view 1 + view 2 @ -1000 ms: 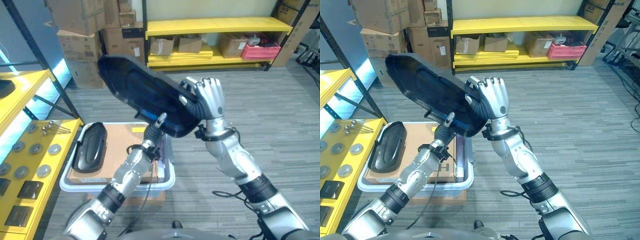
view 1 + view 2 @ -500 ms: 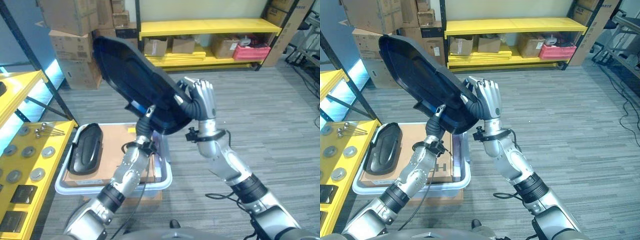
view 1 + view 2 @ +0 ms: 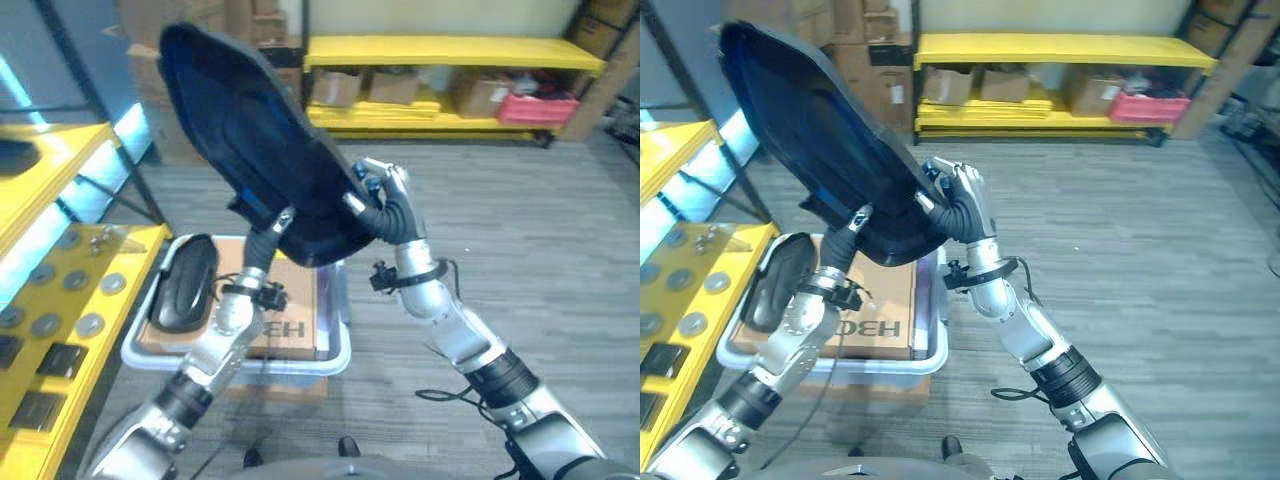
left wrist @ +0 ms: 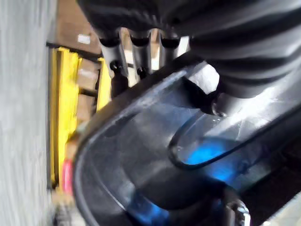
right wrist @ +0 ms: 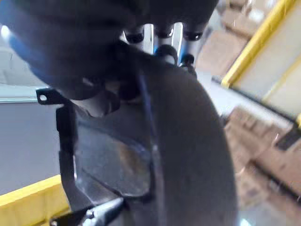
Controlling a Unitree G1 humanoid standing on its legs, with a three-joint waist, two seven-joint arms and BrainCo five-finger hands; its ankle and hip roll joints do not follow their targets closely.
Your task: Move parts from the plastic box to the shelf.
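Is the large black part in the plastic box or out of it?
Out: both hands, left hand and right hand, hold the large black part above the plastic box.

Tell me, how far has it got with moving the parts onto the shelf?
Partway. One large black part is out of the plastic box and held up in the air by the left hand and right hand. Still left: a smaller black part lies in the box, and the held one has not reached the yellow shelf.
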